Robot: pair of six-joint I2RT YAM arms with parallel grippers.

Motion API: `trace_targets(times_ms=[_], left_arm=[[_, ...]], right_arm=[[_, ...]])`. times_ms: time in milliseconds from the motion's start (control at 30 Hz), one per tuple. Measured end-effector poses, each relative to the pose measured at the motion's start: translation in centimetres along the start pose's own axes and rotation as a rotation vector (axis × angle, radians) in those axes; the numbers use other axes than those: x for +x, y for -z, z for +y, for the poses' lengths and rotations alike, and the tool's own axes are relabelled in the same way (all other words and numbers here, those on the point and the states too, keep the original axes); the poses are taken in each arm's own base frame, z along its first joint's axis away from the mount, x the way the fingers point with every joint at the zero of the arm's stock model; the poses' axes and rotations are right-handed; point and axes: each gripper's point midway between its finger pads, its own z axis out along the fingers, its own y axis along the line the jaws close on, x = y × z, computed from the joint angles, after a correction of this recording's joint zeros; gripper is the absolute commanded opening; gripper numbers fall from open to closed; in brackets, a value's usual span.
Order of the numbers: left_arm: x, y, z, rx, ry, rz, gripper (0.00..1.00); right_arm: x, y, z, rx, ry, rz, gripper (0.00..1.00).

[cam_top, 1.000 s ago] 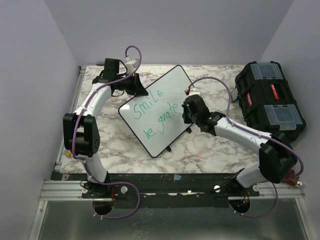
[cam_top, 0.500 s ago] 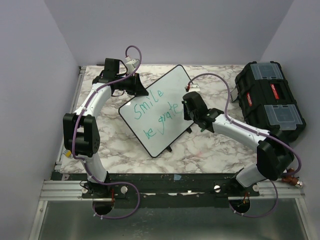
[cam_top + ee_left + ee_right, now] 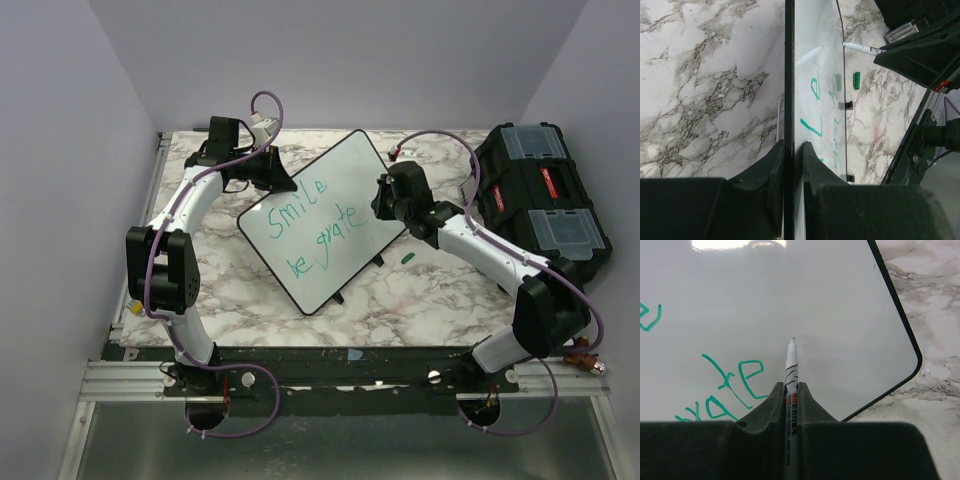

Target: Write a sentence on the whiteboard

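The whiteboard (image 3: 350, 170) stands tilted on the marble table. My left gripper (image 3: 272, 178) is shut on its black-framed far-left edge, one finger on each face (image 3: 792, 147). The sentence (image 3: 310, 225) in green reads "Smile" over "be grate". My right gripper (image 3: 385, 197) is shut on a white marker (image 3: 791, 370). The marker's tip points at the blank board (image 3: 790, 290) just right of the last "e". I cannot tell whether the tip touches. The left wrist view shows the marker (image 3: 862, 48) from the side.
A green marker cap (image 3: 407, 258) lies on the table (image 3: 420, 300) right of the board's foot, also seen in the left wrist view (image 3: 856, 80). A black toolbox (image 3: 540, 200) fills the right side. Purple walls close in on three sides.
My right gripper has moved up and to the right along the board with the marker, uncovering the green cap on the table. The left gripper and the board have stayed still.
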Motion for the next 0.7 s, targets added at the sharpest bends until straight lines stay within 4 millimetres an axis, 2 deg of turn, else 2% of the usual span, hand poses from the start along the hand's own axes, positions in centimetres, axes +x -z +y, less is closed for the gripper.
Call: trace_targets(times_ms=[500, 700], left_arm=[[0.0, 0.0, 0.0, 0.001, -0.002, -0.002, 0.00], [0.2, -0.1, 0.1, 0.000, 0.001, 0.001, 0.00]], right_arm=[[-2.8, -1.8, 2.2, -0.100, -0.027, -0.022, 0.01], [-2.8, -2.5, 2.6, -0.113, -0.026, -0.014, 0.01]])
